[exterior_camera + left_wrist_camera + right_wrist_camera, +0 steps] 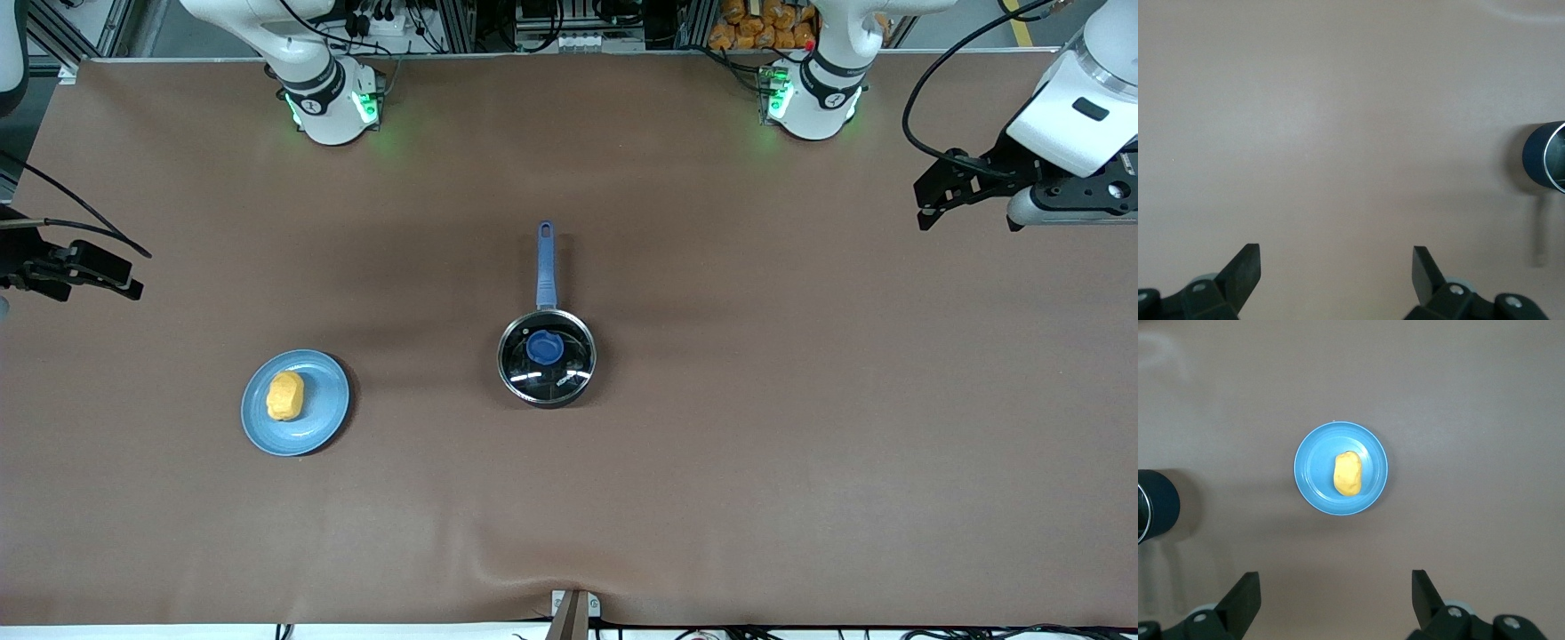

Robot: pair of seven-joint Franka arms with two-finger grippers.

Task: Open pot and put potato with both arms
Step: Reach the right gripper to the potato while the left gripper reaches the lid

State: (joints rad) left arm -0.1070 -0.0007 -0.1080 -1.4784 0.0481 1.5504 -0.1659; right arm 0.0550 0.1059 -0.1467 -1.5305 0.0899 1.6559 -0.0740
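The black pot (547, 357) stands mid-table, its glass lid (560, 373) with a blue knob (544, 347) on it and its blue handle (545, 265) pointing toward the arms' bases. The yellow potato (285, 396) lies on a light-blue plate (325, 402) toward the right arm's end. My left gripper (956, 191) hangs open and empty high over the left arm's end of the table. The left wrist view shows its open gripper (1337, 267) over bare table, with the pot's side (1541, 163) at the edge. My right gripper (89, 271) is open over the right arm's end. The right wrist view shows its gripper (1336, 593), the potato (1347, 473), the plate (1313, 477) and the pot's edge (1161, 503).
A brown mat (756, 444) covers the table. A small bracket (573, 609) sits at the table edge nearest the front camera. Both arm bases (333, 102) stand along the edge farthest from it.
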